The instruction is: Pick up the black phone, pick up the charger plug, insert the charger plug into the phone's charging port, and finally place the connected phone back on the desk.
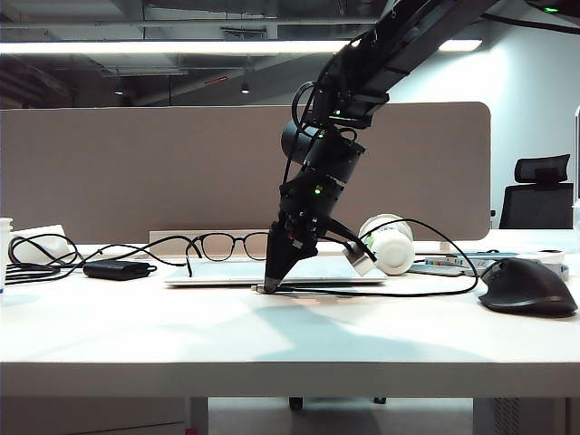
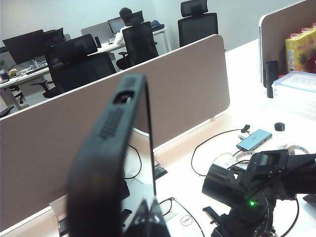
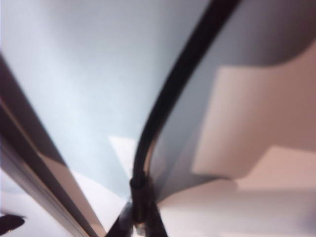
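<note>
Right gripper (image 1: 272,283) tips on desk (image 1: 272,340), fingers pinching charger plug (image 3: 139,190); plug tip showing. Left gripper (image 2: 145,217), mostly cropped, clamps black phone (image 2: 106,163) upright above desk; charging port (image 2: 122,98) blurred.

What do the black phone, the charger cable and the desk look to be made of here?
The black phone, held upright in the shut left gripper: matte black, likely a rubbery or plastic case, with a dull surface and moulded dots along its edge. The charger plug, pinched by the shut right gripper at the desk: a smooth, slightly glossy black sheath, probably plastic. Desk: smooth white, laminate-like, faintly reflective.
</note>
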Controlling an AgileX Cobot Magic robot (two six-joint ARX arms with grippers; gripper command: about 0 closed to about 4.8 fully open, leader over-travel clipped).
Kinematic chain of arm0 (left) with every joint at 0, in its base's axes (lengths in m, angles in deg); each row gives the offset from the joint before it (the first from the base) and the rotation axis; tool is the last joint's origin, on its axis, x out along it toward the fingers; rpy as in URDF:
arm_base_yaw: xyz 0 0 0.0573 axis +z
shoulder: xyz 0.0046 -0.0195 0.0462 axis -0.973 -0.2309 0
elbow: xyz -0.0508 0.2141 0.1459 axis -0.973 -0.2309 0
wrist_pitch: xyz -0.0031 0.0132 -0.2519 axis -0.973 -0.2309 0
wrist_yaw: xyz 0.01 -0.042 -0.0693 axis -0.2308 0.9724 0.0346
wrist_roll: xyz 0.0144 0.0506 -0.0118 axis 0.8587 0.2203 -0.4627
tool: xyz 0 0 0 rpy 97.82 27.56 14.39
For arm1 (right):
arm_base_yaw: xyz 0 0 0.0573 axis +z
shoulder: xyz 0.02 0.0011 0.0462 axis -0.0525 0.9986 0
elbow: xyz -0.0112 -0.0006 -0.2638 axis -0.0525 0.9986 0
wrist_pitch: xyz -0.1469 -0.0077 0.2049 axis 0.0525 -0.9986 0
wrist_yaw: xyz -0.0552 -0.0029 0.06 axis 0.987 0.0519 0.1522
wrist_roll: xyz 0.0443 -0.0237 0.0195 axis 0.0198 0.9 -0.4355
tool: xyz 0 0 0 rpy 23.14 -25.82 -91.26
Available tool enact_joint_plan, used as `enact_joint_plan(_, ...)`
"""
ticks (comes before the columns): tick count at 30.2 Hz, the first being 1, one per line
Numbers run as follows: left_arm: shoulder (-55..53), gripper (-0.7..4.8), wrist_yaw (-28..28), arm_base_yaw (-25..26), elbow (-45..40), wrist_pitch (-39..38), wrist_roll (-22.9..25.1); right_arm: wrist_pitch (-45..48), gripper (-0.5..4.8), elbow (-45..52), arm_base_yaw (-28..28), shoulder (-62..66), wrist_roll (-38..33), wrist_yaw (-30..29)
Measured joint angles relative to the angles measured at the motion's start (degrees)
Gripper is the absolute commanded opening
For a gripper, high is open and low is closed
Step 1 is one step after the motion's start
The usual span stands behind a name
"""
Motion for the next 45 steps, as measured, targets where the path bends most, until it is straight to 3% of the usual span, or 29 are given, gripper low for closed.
enact_joint_plan(7, 0.0, -0.06, 0.0, 0.0, 0.0, 0.0, 0.0, 0.0, -0.09, 0.0, 0.0, 0.0, 0.9, 0.0)
enact_joint_plan(17, 0.0, -0.07, 0.0, 0.0, 0.0, 0.1, 0.0, -2.0, -0.09, 0.1, 0.0, -0.6, 17.3, 0.1)
enact_joint_plan(24, 0.0, -0.06, 0.0, 0.0, 0.0, 0.1, 0.3, -3.4, -0.09, 0.1, 0.0, -1.5, 25.2, -6.0)
enact_joint_plan(45, 0.0, -0.06, 0.0, 0.0, 0.0, 0.1, 0.3, -6.4, -0.09, 0.1, 0.1, -1.5, 26.3, -7.5)
